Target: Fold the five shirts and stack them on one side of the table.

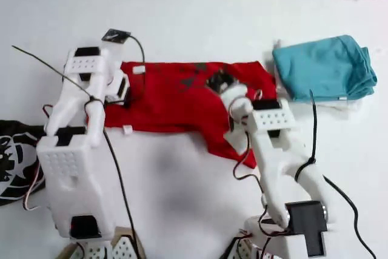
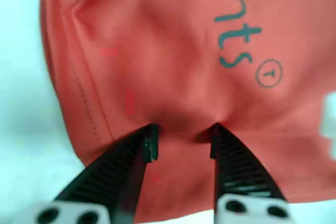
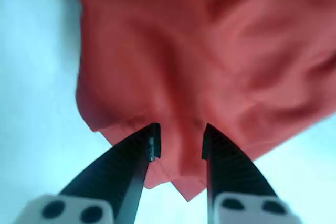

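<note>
- A red shirt [image 1: 182, 98] is laid out flat across the middle of the white table [image 1: 182, 204], stretched sideways between the two arms. Dark print is seen on its middle part.
- The left arm [image 1: 79, 125] is placed over the shirt's left end, and the right arm [image 1: 279, 144] over its right part, near the lower right corner.
- In the left wrist view, the left gripper [image 2: 181, 140] is seen partly open. Both black tips are pressed into the red shirt [image 2: 184, 51] close to its hem, with a puckered ridge of cloth between them. Teal lettering is seen on the cloth beyond the tips. Bare table [image 2: 21, 103] is seen beside the hem.
- In the right wrist view, the right gripper [image 3: 178, 140] is seen partly open, a little narrower than the left. Its tips are set on the red shirt [image 3: 210, 51] just beside a corner of the hem, with a fold of cloth between them. Table [image 3: 37, 77] is seen on both sides of that corner.
- Whether either fold is truly clamped cannot be told.
- A folded teal shirt [image 1: 324, 68] lies at the table's right side, just beside the red shirt's right end. Something white is seen under its near edge.
- A black shirt with white print [image 1: 15, 150] lies crumpled at the table's left edge, beside the left arm.
</note>
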